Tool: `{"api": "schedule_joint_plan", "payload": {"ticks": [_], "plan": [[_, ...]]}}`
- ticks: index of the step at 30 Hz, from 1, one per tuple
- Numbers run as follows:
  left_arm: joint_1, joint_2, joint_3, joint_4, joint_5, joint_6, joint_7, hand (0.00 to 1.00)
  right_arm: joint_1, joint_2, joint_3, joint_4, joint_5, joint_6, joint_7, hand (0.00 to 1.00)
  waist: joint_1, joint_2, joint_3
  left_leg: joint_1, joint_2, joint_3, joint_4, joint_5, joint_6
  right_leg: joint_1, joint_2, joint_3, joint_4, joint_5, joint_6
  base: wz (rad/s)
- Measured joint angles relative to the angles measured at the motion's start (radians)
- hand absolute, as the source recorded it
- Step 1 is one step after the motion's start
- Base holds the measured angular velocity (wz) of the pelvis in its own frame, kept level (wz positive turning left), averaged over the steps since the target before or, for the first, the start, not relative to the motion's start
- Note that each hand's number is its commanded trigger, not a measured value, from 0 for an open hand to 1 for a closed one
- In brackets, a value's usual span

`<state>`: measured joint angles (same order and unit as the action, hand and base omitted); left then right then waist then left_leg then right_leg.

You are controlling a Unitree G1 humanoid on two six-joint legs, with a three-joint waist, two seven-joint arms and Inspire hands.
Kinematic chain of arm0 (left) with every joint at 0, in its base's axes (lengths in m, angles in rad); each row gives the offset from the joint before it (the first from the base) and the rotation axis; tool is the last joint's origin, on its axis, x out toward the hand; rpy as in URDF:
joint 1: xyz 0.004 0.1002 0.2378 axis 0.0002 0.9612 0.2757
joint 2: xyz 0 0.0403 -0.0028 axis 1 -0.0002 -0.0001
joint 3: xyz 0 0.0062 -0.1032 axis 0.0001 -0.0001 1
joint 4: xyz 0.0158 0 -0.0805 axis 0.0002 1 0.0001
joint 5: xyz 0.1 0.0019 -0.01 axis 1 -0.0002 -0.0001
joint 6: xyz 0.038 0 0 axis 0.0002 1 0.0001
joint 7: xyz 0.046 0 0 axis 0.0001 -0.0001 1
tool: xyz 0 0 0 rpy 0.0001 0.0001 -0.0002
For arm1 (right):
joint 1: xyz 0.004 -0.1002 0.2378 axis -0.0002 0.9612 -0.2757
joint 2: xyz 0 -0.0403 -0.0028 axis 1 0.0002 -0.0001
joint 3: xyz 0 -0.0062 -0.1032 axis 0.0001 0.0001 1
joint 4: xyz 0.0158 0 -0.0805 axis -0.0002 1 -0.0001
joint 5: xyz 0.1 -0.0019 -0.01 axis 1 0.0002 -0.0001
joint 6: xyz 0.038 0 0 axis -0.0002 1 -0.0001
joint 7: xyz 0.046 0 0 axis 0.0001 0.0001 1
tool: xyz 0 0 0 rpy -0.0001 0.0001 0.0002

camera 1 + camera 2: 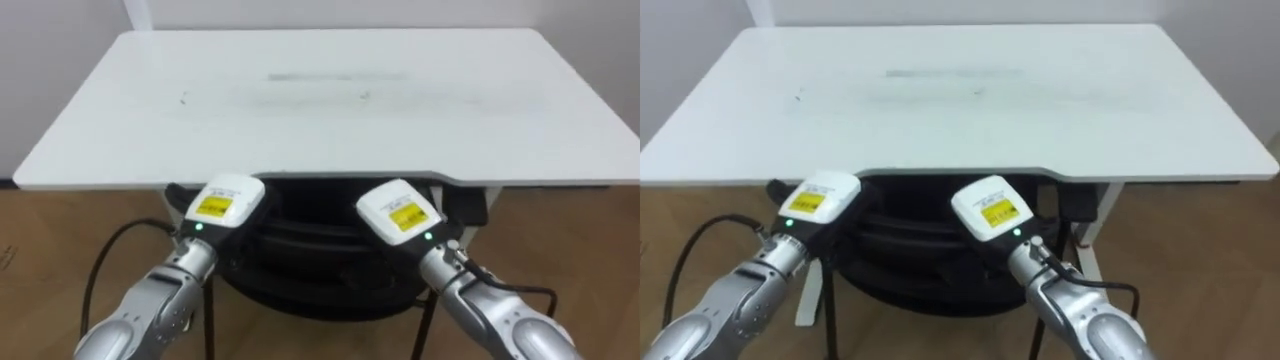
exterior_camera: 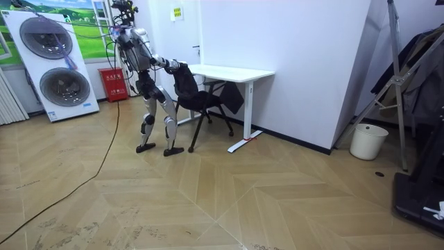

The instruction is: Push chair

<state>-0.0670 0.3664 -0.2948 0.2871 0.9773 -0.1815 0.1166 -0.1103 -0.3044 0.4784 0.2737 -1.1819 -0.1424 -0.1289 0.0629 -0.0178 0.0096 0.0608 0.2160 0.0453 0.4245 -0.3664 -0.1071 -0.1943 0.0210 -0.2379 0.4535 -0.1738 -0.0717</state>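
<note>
One black chair (image 1: 315, 262) stands at the near edge of one white desk (image 1: 330, 100), about the middle of that edge. Its seat reaches under the desktop and its back is on the robot's side. The top of the chair back runs left to right, parallel to the desk's near edge, so the chair lies straight ahead of the robot, between it and the desk. The left hand (image 1: 225, 205) rests on the left part of the chair back and the right hand (image 1: 400, 212) on the right part, well apart from each other. Both are level and equally close to the chair, so neither arm is nearer. Only the backs of the two hands are visible. The fingers are hidden over the far side of the chair back beneath the desk edge, so I cannot tell whether they are straight or curled round it. In the room view the robot stands behind the chair with both arms stretched out.
</note>
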Motion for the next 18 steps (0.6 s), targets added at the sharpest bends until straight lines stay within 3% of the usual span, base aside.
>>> {"api": "schedule_joint_plan", "payload": {"ticks": [3,5,6,7,8,9,10,11,12,13,16,18], "plan": [[-0.002,-0.004,-0.004,0.002,0.008,0.000,0.019,1.00,-0.001,-0.004,-0.009,0.003,0.007,-0.002,-0.004,1.00,-0.018,0.001,-0.0012,-0.036,0.029,0.002,0.042,-0.002,0.008,0.002,0.001,-0.038,0.000,-0.004,-0.006,0.33],[-0.003,-0.012,-0.008,0.008,0.012,0.002,0.023,1.00,-0.001,-0.005,-0.013,0.015,0.006,-0.003,-0.010,1.00,-0.034,-0.003,0.0012,-0.051,0.035,0.009,0.071,0.006,0.016,0.009,-0.002,-0.045,0.001,-0.004,-0.007,0.37],[-0.004,-0.023,-0.017,0.012,0.017,0.013,0.023,1.00,0.001,-0.009,-0.017,0.026,0.006,-0.003,-0.018,0.85,-0.036,-0.010,0.0050,-0.050,0.032,0.016,0.075,0.018,0.015,0.017,-0.010,-0.054,-0.001,-0.004,-0.007,0.22],[-0.005,-0.036,-0.024,0.014,0.028,0.019,0.025,1.00,0.010,-0.012,-0.025,0.028,0.005,-0.004,-0.021,0.73,-0.040,-0.006,-0.0011,-0.050,0.027,0.022,0.061,0.020,0.016,0.019,-0.020,-0.064,-0.006,-0.004,-0.006,0.21],[-0.006,-0.044,-0.024,0.013,0.038,0.023,0.025,1.00,0.013,-0.013,-0.029,0.028,0.003,-0.004,-0.021,0.71,-0.042,-0.011,-0.0006,-0.049,0.019,0.019,0.048,0.021,0.017,0.018,-0.025,-0.062,-0.010,-0.002,-0.003,0.23],[-0.007,-0.054,-0.024,0.011,0.048,0.030,0.022,0.77,0.013,-0.017,-0.030,0.028,0.001,-0.002,-0.019,0.59,-0.048,-0.020,-0.0025,-0.049,-0.009,0.000,0.016,0.036,0.033,0.017,-0.032,-0.050,-0.026,0.008,0.013,0.10],[-0.005,-0.060,-0.027,0.011,0.051,0.035,0.020,0.49,0.013,-0.019,-0.030,0.028,0.001,0.000,-0.015,0.26,-0.049,-0.024,-0.0081,-0.043,-0.033,-0.012,-0.025,0.048,0.043,0.016,-0.022,-0.011,-0.059,0.026,0.040,0.00],[-0.003,-0.063,-0.027,0.012,0.054,0.037,0.021,0.00,0.013,-0.019,-0.030,0.028,0.001,0.001,-0.012,0.00,-0.046,-0.020,-0.0112,-0.034,-0.043,-0.019,-0.051,0.055,0.036,0.019,-0.012,0.011,-0.080,0.038,0.051,-0.23],[0.004,-0.071,-0.027,0.013,0.057,0.046,0.025,0.00,0.013,-0.019,-0.031,0.028,0.001,0.005,-0.010,0.00,-0.041,-0.018,-0.0160,-0.017,-0.066,-0.021,-0.102,0.073,0.033,0.022,0.003,0.053,-0.120,0.073,0.064,-0.38],[0.008,-0.078,-0.027,0.013,0.056,0.057,0.028,0.00,0.012,-0.017,-0.033,0.025,0.002,0.014,-0.011,0.00,-0.037,-0.014,-0.0197,-0.002,-0.089,-0.021,-0.141,0.096,0.037,0.024,0.003,0.077,-0.146,0.110,0.064,-0.43],[0.015,-0.108,-0.026,0.012,0.029,0.091,0.023,0.00,0.013,-0.012,-0.040,0.024,0.005,0.038,-0.003,0.00,-0.043,-0.001,-0.0256,0.028,-0.122,-0.027,-0.197,0.132,0.045,0.036,-0.006,0.104,-0.174,0.136,0.070,-0.24],[0.016,-0.123,-0.026,0.006,-0.005,0.101,0.018,0.00,0.016,-0.011,-0.054,0.024,0.017,0.044,0.012,0.00,-0.048,-0.003,-0.0248,0.040,-0.131,-0.028,-0.216,0.144,0.050,0.047,-0.006,0.122,-0.186,0.141,0.077,0.03]]}}
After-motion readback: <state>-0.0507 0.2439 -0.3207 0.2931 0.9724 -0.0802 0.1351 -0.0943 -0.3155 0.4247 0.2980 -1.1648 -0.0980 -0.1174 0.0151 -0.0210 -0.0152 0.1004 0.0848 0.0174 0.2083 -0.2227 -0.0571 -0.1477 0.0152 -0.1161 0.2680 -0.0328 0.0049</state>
